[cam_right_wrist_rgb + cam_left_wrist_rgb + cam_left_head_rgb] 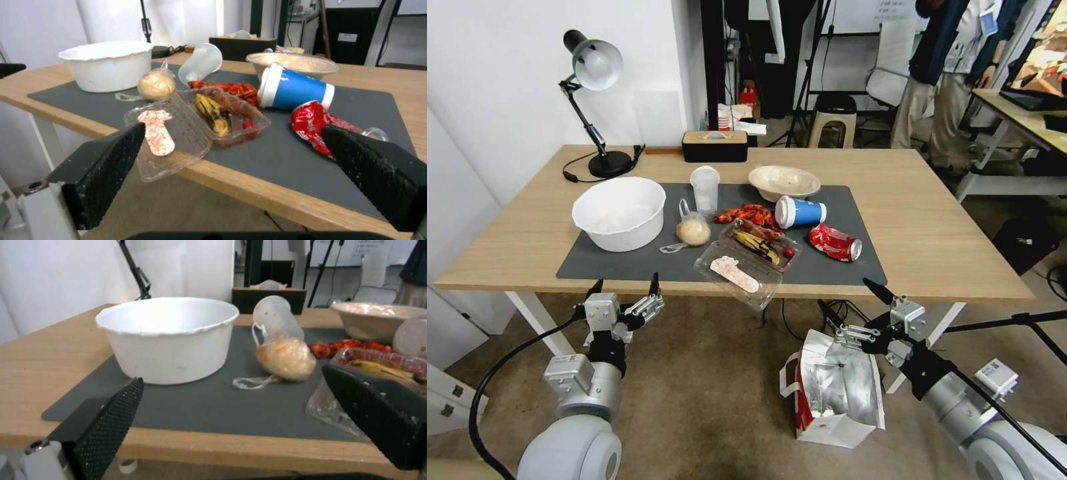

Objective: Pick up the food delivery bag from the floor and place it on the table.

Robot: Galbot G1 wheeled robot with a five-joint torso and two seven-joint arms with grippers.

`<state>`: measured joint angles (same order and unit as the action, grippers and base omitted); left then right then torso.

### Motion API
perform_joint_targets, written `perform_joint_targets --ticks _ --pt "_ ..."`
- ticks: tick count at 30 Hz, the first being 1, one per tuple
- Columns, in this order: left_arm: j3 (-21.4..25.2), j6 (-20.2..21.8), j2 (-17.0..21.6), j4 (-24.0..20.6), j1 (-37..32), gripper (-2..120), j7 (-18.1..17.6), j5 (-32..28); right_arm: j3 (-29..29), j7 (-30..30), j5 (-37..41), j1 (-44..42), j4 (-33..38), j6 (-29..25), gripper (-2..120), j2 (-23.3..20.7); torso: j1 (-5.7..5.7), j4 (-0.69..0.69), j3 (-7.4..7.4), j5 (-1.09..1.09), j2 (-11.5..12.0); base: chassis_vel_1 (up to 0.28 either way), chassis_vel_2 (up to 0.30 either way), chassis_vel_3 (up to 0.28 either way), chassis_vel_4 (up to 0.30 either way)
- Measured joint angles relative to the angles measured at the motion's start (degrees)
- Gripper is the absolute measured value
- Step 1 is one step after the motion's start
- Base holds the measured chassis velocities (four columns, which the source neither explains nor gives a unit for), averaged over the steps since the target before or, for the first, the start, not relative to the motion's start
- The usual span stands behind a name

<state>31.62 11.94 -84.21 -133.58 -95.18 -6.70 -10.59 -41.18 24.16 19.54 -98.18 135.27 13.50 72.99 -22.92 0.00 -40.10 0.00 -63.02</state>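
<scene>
The food delivery bag (837,393) stands open on the floor (707,393) in front of the table (940,233), its silver lining showing, red side panel and white strap handle on its left. My right gripper (854,299) is open well above the bag, pointing level at the table's front edge, with nothing between its fingers. In the right wrist view the right gripper (231,156) frames the table's front edge. My left gripper (624,285) is open and empty in front of the table's left part, and the left gripper (231,406) looks onto the dark grey mat (213,403).
On the mat (834,273) sit a white bowl (619,212), clear cup (704,189), bagged bun (693,231), beige bowl (784,182), blue cup (800,213), crushed red can (834,242) and a clear food tray (747,263) overhanging the edge. A lamp (594,100) stands at the back left.
</scene>
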Motion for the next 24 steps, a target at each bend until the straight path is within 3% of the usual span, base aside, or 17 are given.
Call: perform_joint_targets --ticks 9,24 --pt "0.3 -5.5 -0.3 1.9 -0.7 100 1.3 -0.3 0.6 0.1 -1.0 -0.3 -0.3 -0.4 100 0.3 0.01 0.00 0.00 0.00 0.0 0.000 0.000 0.000 0.000" --pt "0.4 -5.6 -0.3 1.5 -0.6 100 0.7 -0.5 1.3 0.2 -1.6 -0.1 -0.6 -0.7 100 0.4 0.01 0.00 0.00 0.00 0.0 0.000 0.000 0.000 0.000"
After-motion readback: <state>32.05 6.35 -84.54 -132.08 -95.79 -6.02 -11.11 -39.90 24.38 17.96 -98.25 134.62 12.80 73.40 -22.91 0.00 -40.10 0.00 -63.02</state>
